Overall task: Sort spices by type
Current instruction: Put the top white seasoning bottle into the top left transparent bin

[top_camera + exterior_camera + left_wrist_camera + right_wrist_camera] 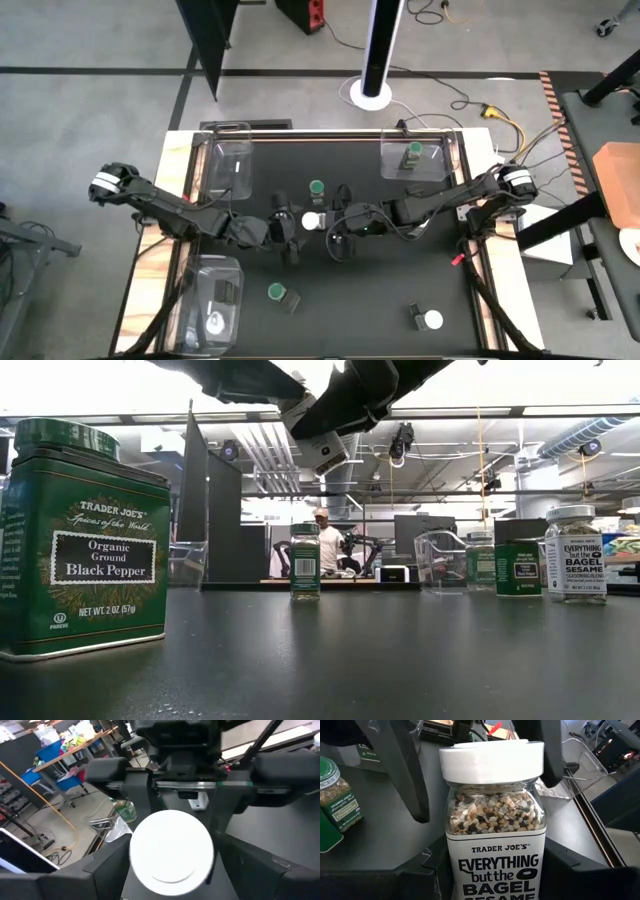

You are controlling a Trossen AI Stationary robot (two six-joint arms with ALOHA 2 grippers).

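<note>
A clear jar of sesame seasoning with a white lid (491, 762) is held up over the middle of the table, between the two arms (312, 221). My right gripper (495, 875) is shut on it. My left gripper (172, 855) is open, and its fingers (400, 775) stand on either side of the lid; I cannot tell whether they touch it. A green-lidded jar (317, 188) stands on its base behind them. A green pepper tin (276, 292) and another white-lidded jar (432, 320) sit nearer the front edge. My right gripper pinches the lower part of the jar's body (492, 865) between its two fingers, coming from the table's right. The jar is lifted clear of the table (322, 452), tilted, with its lid end pointing toward the left arm.
Clear trays sit at three corners. The far right tray (440, 160) holds a green-lidded jar (413, 154). The near left tray (200, 290) holds a white-lidded jar (213, 322). The far left tray (228, 160) shows nothing inside. A person stands in the room beyond (322, 540).
</note>
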